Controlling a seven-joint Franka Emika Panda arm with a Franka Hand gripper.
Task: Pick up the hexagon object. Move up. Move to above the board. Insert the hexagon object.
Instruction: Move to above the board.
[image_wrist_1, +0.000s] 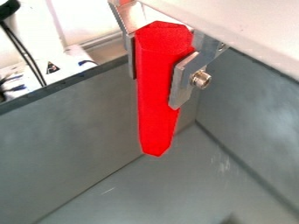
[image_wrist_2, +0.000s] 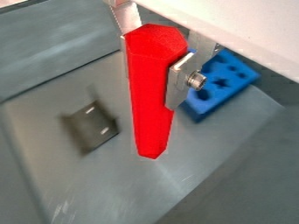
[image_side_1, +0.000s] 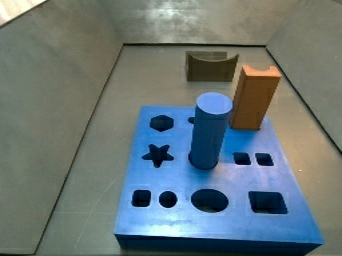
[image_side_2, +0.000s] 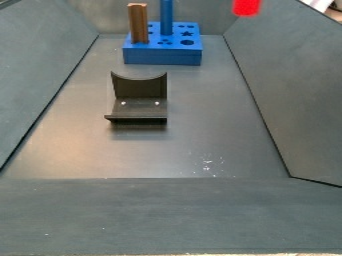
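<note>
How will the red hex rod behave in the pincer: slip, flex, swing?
Likely stiff: the hexagon object hangs straight and unbent, clear of the floor, in both wrist views. Its flat faces suggest it could slip. The pincer grips only near its top, so a bump on the board might lever it askew.

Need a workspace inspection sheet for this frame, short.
Surface: dark grey bin floor, bare around the pieces.
Job's things: matte red hexagon rod held clear of the floor; flat blue board with cut-out holes, hexagon hole open.
Clutter: blue cylinder and orange-brown block standing in the board; dark olive arch block; fixture.
Gripper: gripper shut on the rod.
Cables: black leads outside the wall.
Surroundings: grey bin walls.
</note>
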